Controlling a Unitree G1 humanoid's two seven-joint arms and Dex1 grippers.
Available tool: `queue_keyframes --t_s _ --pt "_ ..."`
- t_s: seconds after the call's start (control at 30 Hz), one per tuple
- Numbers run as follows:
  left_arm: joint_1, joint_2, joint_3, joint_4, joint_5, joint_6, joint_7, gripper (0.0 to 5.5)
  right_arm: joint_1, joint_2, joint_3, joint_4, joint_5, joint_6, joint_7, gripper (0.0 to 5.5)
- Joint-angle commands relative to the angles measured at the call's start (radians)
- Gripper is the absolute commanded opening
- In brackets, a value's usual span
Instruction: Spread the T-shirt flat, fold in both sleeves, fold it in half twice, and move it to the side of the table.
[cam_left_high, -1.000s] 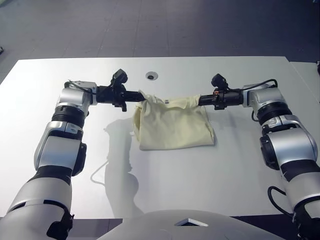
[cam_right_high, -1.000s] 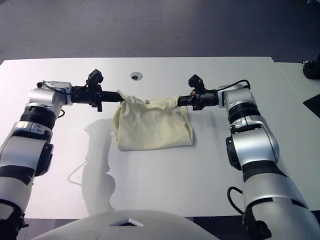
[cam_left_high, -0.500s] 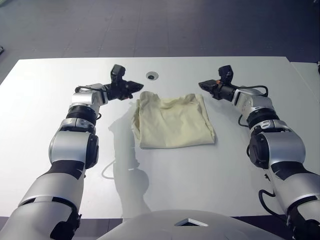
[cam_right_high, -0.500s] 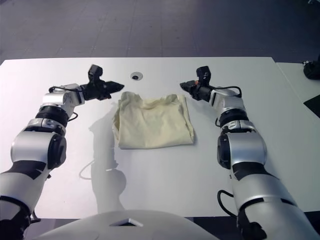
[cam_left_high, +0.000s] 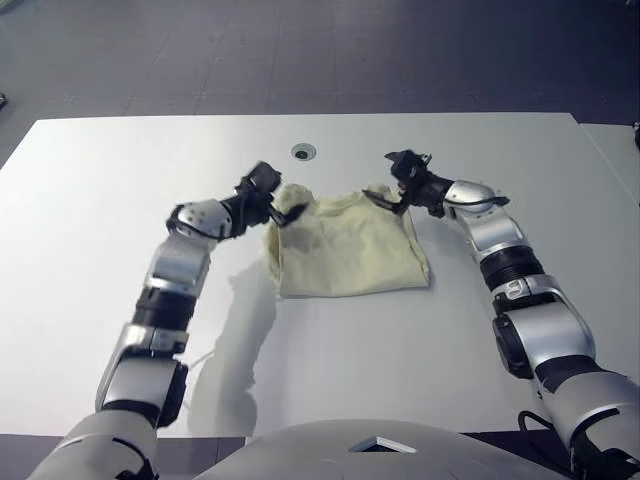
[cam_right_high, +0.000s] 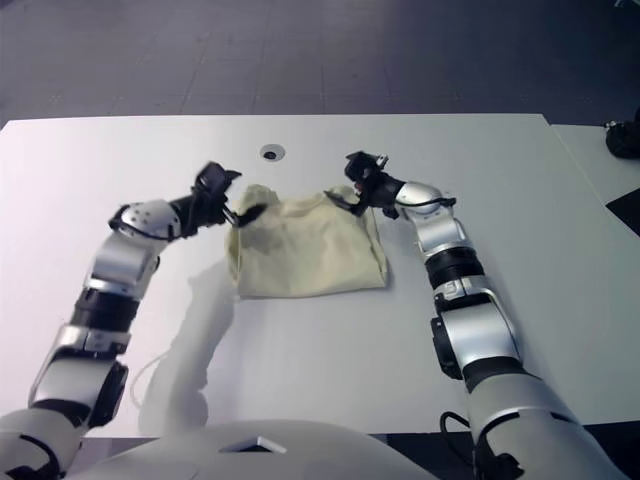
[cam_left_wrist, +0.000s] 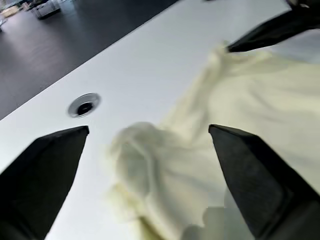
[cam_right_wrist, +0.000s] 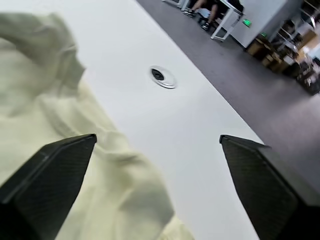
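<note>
White table (cam_left_high: 120, 180), dark floor behind. You've got left gripper (cam_left_high: 282, 200) wide open, holding nothing; T-shirt (cam_left_high: 345, 250) lies folded, its bunched corner just ahead between the fingers. Same for right gripper (cam_left_high: 388, 180): spread wide, empty, shirt's other far corner beside it.

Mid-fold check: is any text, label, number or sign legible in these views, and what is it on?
No text can be read anywhere.
The pale yellow T-shirt: no print or label shows.
The white table: no markings.
The small green sign in the room behind, in the right wrist view: too small and blurred to read.
</note>
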Motion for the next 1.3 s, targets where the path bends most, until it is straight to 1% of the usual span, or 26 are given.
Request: queue_keyframes --t_s 0.03,0.07,0.23,0.37,0.5,0.57,0.63,0.7,0.73,0.83,0.87,0.9,0.93,1.0,1.07,1.1,1.17,1.23,1.3 --pt "0.113 0.121 -0.137 -0.289 0.19 0.047 -0.005 5.3 -0.049 -0.044 0.088 0.07 -0.137 -0.132 -0.032 5.28" --pt "0.113 0.141 -0.154 -0.297 0.228 0.044 -0.008 5.39 -0.065 -0.052 0.091 0.1 -0.154 -0.145 -0.049 5.38" --pt "0.11 0.18 -0.231 -0.27 0.354 0.02 -0.013 5.39 -0.124 -0.063 0.115 0.236 -0.23 -0.206 -0.122 5.38" --pt "0.126 0.209 -0.277 -0.223 0.424 -0.001 -0.029 5.39 -0.136 -0.063 0.141 0.305 -0.275 -0.233 -0.162 5.38" --pt "0.149 0.253 -0.288 -0.214 0.448 -0.025 -0.07 5.39 -0.11 -0.073 0.19 0.336 -0.331 -0.278 -0.166 5.38" --pt "0.121 0.27 -0.288 -0.185 0.449 -0.065 -0.093 5.39 -0.075 -0.099 0.217 0.32 -0.349 -0.316 -0.135 5.38" --pt "0.045 0.278 -0.287 -0.095 0.447 -0.153 -0.109 5.39 -0.013 -0.146 0.242 0.25 -0.342 -0.361 -0.041 5.38" --pt "-0.062 0.284 -0.296 0.053 0.449 -0.293 -0.131 5.39 0.083 -0.213 0.267 0.089 -0.295 -0.384 0.109 5.38" --pt "-0.124 0.288 -0.306 0.146 0.453 -0.38 -0.148 5.39 0.143 -0.256 0.28 -0.039 -0.253 -0.369 0.2 5.38" --pt "-0.309 0.274 -0.343 0.435 0.468 -0.63 -0.194 5.39 0.299 -0.385 0.31 -0.444 -0.106 -0.246 0.423 5.38" --pt "-0.373 0.259 -0.362 0.535 0.495 -0.72 -0.173 5.39 0.334 -0.412 0.312 -0.569 -0.049 -0.177 0.471 5.38" --pt "-0.447 0.232 -0.382 0.639 0.533 -0.809 -0.116 5.39 0.362 -0.423 0.305 -0.686 0.014 -0.098 0.497 5.38" --pt "-0.513 0.208 -0.393 0.726 0.562 -0.878 -0.055 5.39 0.371 -0.413 0.292 -0.773 0.066 -0.021 0.501 5.38" --pt "-0.602 0.192 -0.396 0.832 0.598 -0.961 0.032 5.39 0.355 -0.373 0.261 -0.864 0.133 0.1 0.482 5.38" --pt "-0.667 0.188 -0.365 0.897 0.588 -1.019 0.09 5.39 0.332 -0.347 0.217 -0.918 0.176 0.197 0.458 5.38" --pt "-0.691 0.182 -0.33 0.92 0.551 -1.044 0.097 5.39 0.31 -0.326 0.184 -0.929 0.194 0.25 0.431 5.38" --pt "-0.71 0.185 -0.274 0.945 0.49 -1.095 0.101 5.39 0.251 -0.275 0.128 -0.904 0.198 0.317 0.358 5.38" --pt "-0.681 0.215 -0.234 0.925 0.446 -1.117 0.085 5.39 0.186 -0.235 0.094 -0.818 0.142 0.312 0.26 5.38" --pt "-0.611 0.251 -0.195 0.868 0.409 -1.099 0.074 5.39 0.126 -0.209 0.082 -0.695 0.062 0.283 0.151 5.38"
